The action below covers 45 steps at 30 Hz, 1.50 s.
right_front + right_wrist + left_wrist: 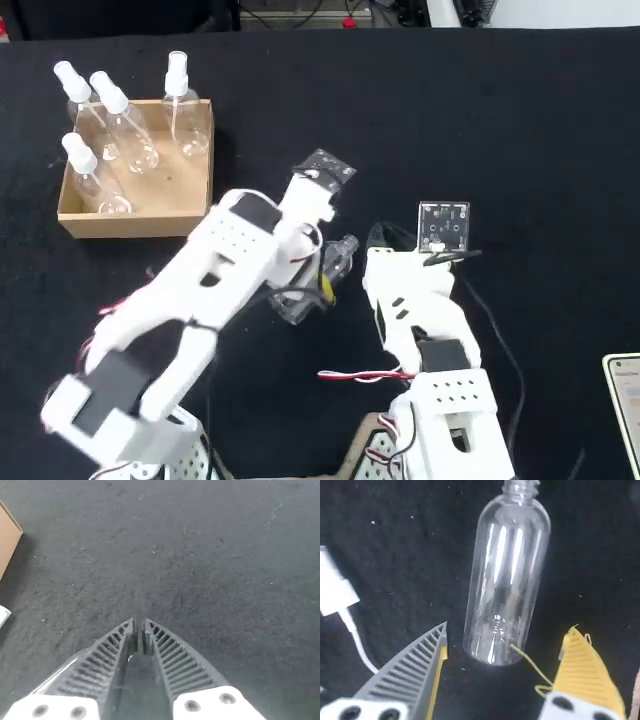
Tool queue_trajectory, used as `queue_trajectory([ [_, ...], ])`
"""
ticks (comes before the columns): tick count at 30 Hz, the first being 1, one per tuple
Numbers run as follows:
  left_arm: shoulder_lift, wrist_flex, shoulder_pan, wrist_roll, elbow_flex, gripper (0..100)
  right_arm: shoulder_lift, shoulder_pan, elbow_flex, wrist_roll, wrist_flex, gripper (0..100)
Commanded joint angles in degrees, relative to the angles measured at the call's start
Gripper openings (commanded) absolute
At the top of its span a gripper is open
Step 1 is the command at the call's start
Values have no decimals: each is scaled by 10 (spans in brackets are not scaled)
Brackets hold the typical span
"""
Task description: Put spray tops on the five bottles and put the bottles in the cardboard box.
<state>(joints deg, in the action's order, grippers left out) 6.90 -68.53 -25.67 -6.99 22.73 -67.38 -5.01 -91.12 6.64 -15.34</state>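
Clear plastic bottle point(507, 575) with no top on, lying on its side on the black table cloth point(520, 130) near the middle, right in the mouth of the left gripper point(507, 630). Pincer spread wide there: ribbed grey finger point(420, 665) on one side of the bottle's base, yellow finger point(585, 670) on the other. Can't tell if either actually touches it.

Left arm point(190, 300) stretched low and diagonal from the near-left corner toward the centre, wrist tipped down over the bottle. Right gripper point(139, 630) pressed together on nothing, aimed down at bare cloth. Right arm point(425, 320) folded up short, just beside the bottle.

Loose white spray top point(335, 597) with its thin dip tube flat on the cloth, near the grey finger. Further out at the far left, shallow brown cardboard box point(130, 222) with four capped clear bottles point(125, 130) standing upright inside. Left arm's wrist sitting between the lying bottle and that box.

Long axis of the lying bottle roughly in line with the left gripper, open threaded neck pointing away from it, toward the far right and the right arm.
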Motion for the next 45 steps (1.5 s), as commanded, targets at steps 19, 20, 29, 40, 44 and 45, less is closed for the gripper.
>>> queue_trajectory([
  [19, -215, -37, -3, 4, -180, 195, -10, 5, 52, 4, -3, 25],
  [20, -215, -57, -3, 2, -189, 159, -10, 5, 52, 4, -3, 25],
  [29, -188, -245, 84, -122, -212, 98, -10, 4, 52, 4, -3, 25],
  [40, 58, -84, 128, -172, 68, 102, -10, 4, 53, 4, -2, 25],
  [44, 122, -27, 123, -176, 144, 113, -10, 4, 53, 4, -2, 25],
  [45, 122, -30, 116, -188, 147, 134, -10, 4, 53, 4, -2, 25],
])
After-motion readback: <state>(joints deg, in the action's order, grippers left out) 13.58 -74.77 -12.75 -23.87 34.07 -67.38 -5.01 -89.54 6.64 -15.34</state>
